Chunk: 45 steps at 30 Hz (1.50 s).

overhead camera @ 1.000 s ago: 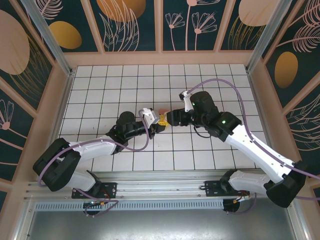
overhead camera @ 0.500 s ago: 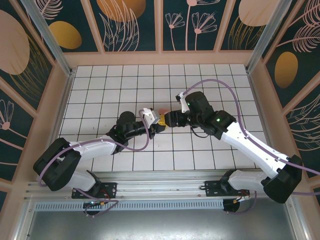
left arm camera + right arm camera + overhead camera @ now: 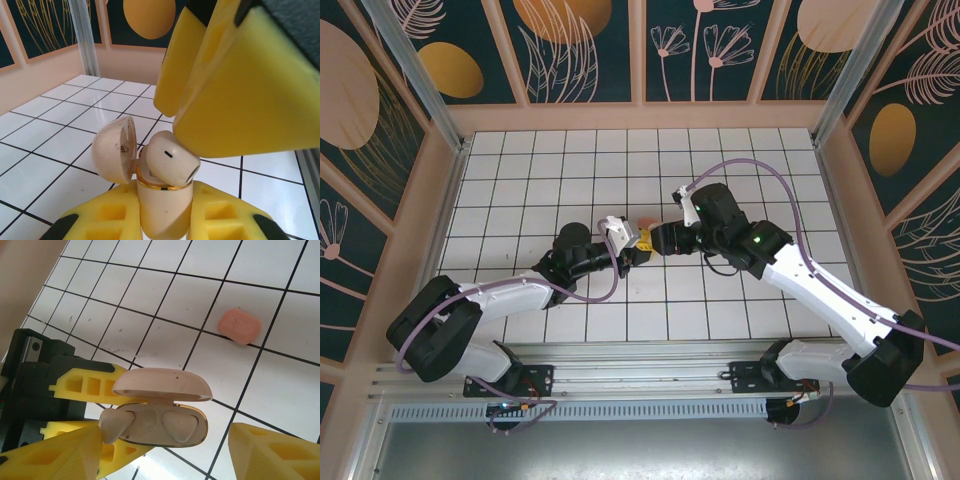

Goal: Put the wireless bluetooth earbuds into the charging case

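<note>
The charging case [image 3: 162, 210] is a pale pinkish-beige shell with a gold rim. It stands upright with my left gripper [image 3: 162, 222] shut on its body and its lid [image 3: 112, 150] hinged open. In the right wrist view the case [image 3: 197, 417] shows two wells. One earbud [image 3: 177, 426] sits in the right well. The other earbud [image 3: 114, 422] lies tilted over the left rim, half in, against a yellow finger of my right gripper [image 3: 162, 452]. That gripper is open, with its fingers wide on either side of the case. Both grippers meet near the table's middle [image 3: 650, 240].
A small salmon-pink rounded-rectangle object [image 3: 239, 326] lies shut on a white tile beyond the case. White tiled floor [image 3: 540, 170] stretches around the arms, bounded by pale wooden walls [image 3: 450, 200].
My right arm has moved down slightly, keeping its fingers at the case. In the last half second almost nothing has moved. The left arm stays put.
</note>
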Available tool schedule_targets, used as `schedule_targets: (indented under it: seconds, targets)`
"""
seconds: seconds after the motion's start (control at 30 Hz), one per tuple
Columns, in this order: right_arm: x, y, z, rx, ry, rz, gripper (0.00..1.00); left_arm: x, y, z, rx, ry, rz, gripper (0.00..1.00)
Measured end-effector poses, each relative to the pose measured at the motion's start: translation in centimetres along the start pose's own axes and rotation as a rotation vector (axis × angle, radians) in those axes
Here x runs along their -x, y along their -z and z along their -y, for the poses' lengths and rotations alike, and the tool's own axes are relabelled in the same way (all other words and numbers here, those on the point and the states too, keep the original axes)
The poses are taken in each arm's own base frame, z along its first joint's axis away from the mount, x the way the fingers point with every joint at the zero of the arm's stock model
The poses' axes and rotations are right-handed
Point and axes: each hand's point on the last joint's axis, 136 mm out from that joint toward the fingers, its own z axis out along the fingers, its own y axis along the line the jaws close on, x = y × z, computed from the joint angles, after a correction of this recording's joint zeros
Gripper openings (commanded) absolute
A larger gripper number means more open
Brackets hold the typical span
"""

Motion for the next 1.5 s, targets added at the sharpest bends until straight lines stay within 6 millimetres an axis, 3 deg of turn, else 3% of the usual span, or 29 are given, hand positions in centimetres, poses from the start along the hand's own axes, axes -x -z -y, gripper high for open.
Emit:
schedule_targets:
  seconds: [0.27, 0.43, 0.73, 1.33, 1.5]
  targets:
    - [0.5, 1.9, -2.0, 0.113, 0.020, 0.045, 0.71, 0.0, 0.0, 0.0, 0.000, 0.000, 0.001, 0.12]
    - [0.3, 1.7, -2.4, 0.137, 0.033, 0.033, 0.72, 0.4, 0.0, 0.0, 0.000, -0.002, 0.010, 0.12]
    - [-0.8, -0.4, -0.8, 0.066, 0.043, -0.028, 0.73, 0.7, -0.1, 0.0, -0.003, -0.001, 0.017, 0.12]
    - [-1.0, 0.4, 1.6, 0.025, 0.004, -0.007, 0.72, 0.9, -0.1, 0.4, -0.027, -0.002, 0.027, 0.12]
    - [-1.2, 0.6, 1.2, 0.069, 0.002, -0.010, 0.72, 1.0, -0.1, 0.4, -0.028, -0.004, 0.031, 0.12]
